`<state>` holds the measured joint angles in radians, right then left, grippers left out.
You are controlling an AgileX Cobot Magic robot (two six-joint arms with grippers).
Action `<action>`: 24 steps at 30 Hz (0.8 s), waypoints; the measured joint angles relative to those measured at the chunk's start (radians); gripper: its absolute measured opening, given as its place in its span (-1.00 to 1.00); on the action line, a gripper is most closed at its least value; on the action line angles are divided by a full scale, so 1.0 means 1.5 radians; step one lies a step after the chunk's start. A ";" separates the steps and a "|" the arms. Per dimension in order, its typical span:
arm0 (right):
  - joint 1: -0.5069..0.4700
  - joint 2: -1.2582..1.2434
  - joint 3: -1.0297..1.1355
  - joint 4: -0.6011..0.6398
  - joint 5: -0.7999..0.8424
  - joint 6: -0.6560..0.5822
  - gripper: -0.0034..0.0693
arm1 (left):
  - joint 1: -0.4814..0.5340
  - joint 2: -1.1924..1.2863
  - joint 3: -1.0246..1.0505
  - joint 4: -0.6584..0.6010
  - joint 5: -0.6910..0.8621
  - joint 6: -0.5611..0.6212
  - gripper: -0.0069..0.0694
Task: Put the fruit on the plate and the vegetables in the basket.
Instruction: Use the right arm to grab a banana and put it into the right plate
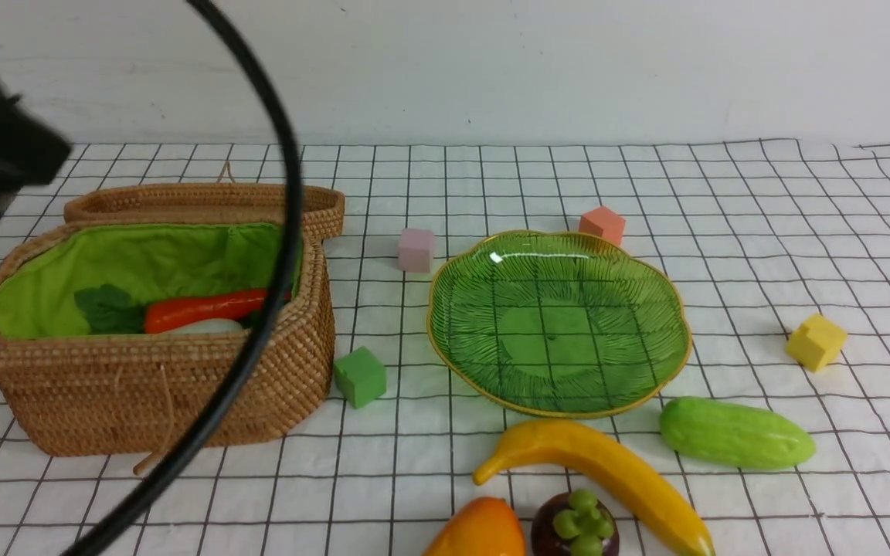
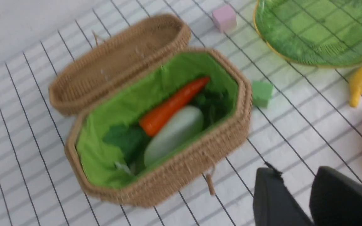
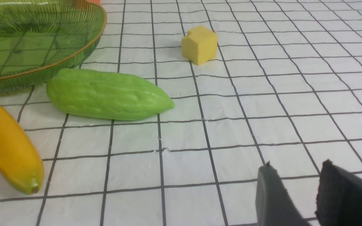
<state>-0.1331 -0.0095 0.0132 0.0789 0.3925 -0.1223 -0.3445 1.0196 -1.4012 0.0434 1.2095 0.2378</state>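
Both pincers are empty with a narrow gap: left pincer (image 2: pixel 295 171) above the near side of the basket (image 1: pixel 144 394), right pincer (image 3: pixel 297 166) over the bare counter (image 3: pixel 231 125). I'd call it 2 of 6 done. Nearest are the mango (image 1: pixel 480 529), knobbly-topped mangosteen (image 1: pixel 575 529) and curved banana (image 1: pixel 607 475), all glossy plastic and unplated. The bumpy cucumber (image 1: pixel 735 432) lies right of the banana. The ribbed glass plate (image 1: pixel 561 324) is empty. In the cloth-lined wicker basket on the left: carrot (image 1: pixel 205 307) and radish (image 2: pixel 174 133).
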 joint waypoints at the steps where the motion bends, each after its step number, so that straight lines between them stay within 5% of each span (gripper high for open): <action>1: 0.000 0.000 0.000 0.000 0.000 0.000 -0.24 | 0.000 -0.019 0.013 -0.006 0.015 -0.021 -0.51; 6: 0.000 0.000 0.000 0.000 0.000 0.000 -0.24 | 0.000 -0.142 0.161 -0.088 0.025 -0.077 -0.85; 10: 0.000 0.000 0.000 0.000 0.000 0.000 -0.24 | 0.000 -0.228 0.287 -0.128 0.010 -0.092 -0.85; 14: 0.000 0.000 0.000 0.000 0.000 0.000 -0.24 | 0.000 -0.311 0.435 -0.174 -0.149 -0.136 -0.85; 24: 0.000 0.000 0.000 -0.001 0.000 0.000 -0.24 | 0.000 -0.333 0.498 -0.187 -0.243 -0.142 -0.85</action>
<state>-0.1331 -0.0095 0.0132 0.0779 0.3925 -0.1223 -0.3445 0.5205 -0.6541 -0.2374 0.8457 0.0242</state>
